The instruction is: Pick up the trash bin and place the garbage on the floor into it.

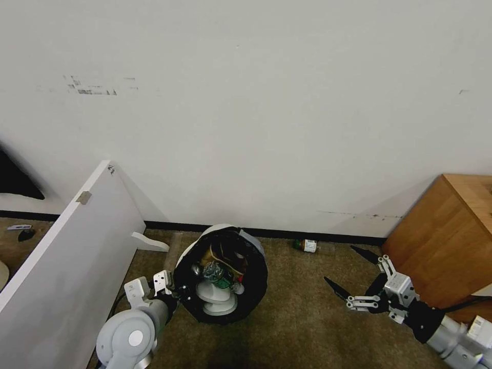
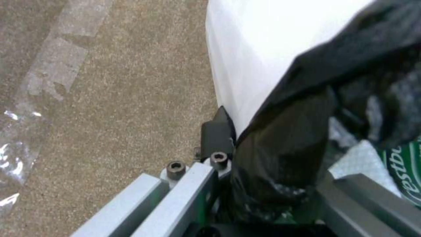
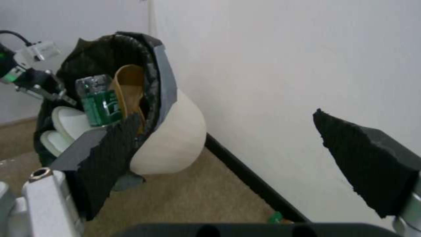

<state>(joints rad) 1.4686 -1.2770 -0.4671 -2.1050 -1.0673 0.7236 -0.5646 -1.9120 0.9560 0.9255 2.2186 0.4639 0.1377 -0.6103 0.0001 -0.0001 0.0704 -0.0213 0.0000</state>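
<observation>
My left claw holds the trash bin by its rim, with the fingers closed over the black bag that is folded there; in the left wrist view one finger is outside against the white wall of the bin and the bag is pressed between the fingers. The bin is tilted, with its mouth turned toward me, and it is close to the white wall. Inside it I see white slippers, a bottle with green label and a brown paper bag. One more bottle lies on the carpet just beside the black baseboard, between the bin and the wooden cabinet. My right claw is above the carpet, near this bottle and near the cabinet, and its fingers are spread wide with nothing between them. On my left side a white panel leans across, and the bin is between this panel and the open carpet in the middle. The carpet before me, between the two claws, is free.
</observation>
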